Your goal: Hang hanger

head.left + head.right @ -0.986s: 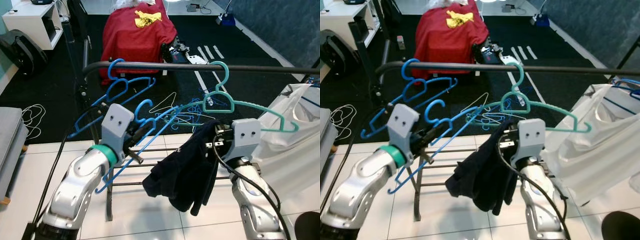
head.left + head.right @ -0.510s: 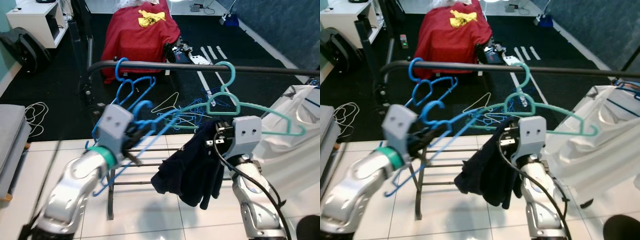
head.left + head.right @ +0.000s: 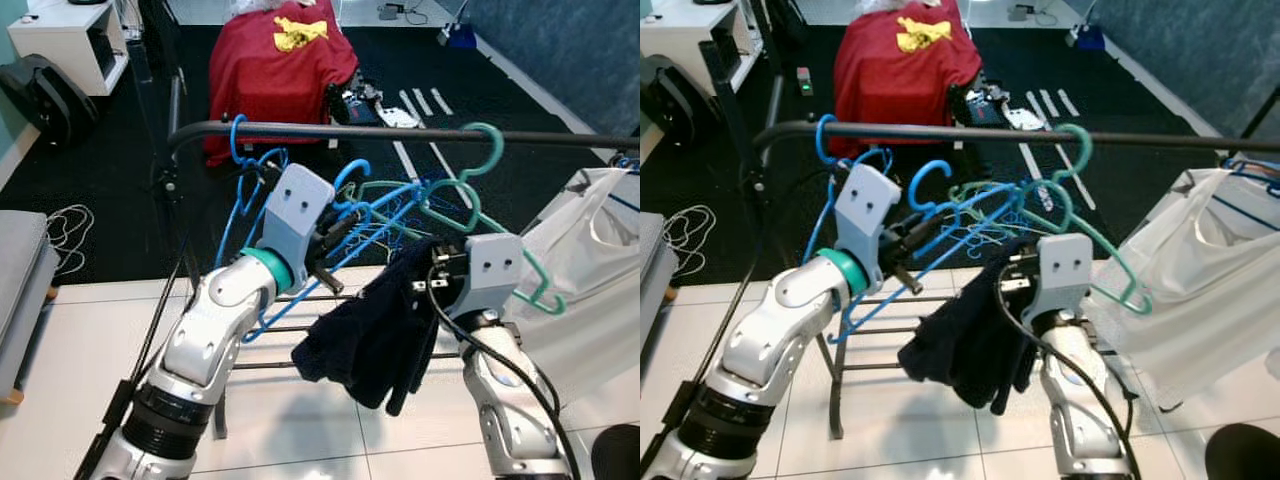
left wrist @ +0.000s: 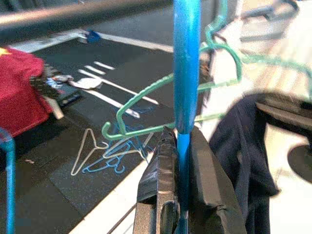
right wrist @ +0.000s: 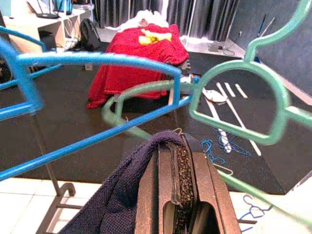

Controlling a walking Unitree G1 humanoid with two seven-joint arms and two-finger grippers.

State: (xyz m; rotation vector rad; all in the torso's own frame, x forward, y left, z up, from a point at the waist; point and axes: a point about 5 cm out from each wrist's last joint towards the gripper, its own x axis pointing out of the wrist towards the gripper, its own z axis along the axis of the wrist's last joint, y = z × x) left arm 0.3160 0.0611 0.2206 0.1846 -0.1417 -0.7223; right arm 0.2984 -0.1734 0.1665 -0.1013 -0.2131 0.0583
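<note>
While your left hand pinches the blue hanger tight between its fingers, that hanger's hook sits just below the black rail, not over it. You have a blue hanger already hooked near the rail's left bend, and the teal hanger tilts on the rail to the right. Your right hand is clamped on the dark garment. White clothing crowds the rail's right end.
</note>
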